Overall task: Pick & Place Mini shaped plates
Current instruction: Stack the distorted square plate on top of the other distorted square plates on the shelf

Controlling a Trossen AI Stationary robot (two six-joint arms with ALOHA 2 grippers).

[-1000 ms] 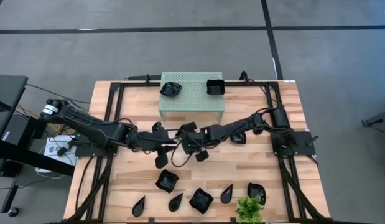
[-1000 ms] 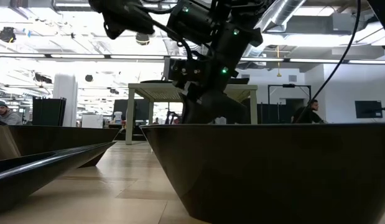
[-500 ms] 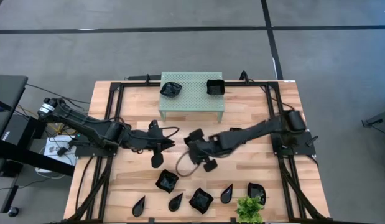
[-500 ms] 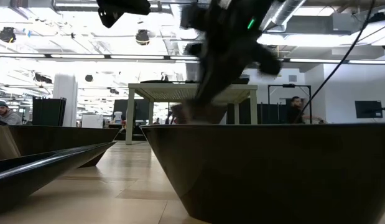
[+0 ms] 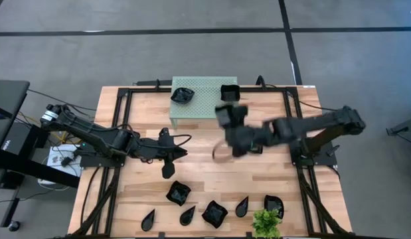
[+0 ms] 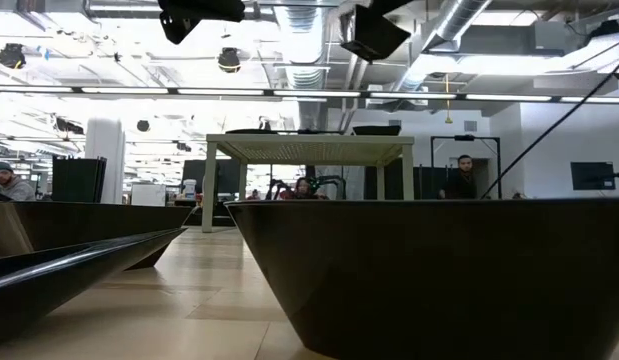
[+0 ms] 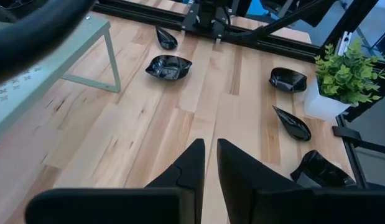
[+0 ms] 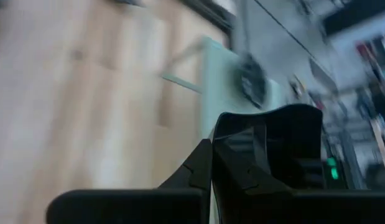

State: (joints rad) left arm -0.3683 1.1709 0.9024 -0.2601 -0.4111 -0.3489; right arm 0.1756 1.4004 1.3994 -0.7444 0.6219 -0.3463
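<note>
wood table [image 5: 258, 174]: green stand [image 5: 204, 103], black plates [image 5: 178, 193], plant [image 5: 265, 224].

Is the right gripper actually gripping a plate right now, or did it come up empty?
Touching. In the right wrist view the right gripper is shut on the rim of a wavy-edged square plate; the high view shows that plate lifted near the green perforated stand.

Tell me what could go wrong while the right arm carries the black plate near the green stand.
1. The right end effector pinches the square plate only by its rim; it may slip out.
2. The perforated green stand already holds two plates; the carried one might knock the nearer plate.
The left end effector waits well above the table.
</note>
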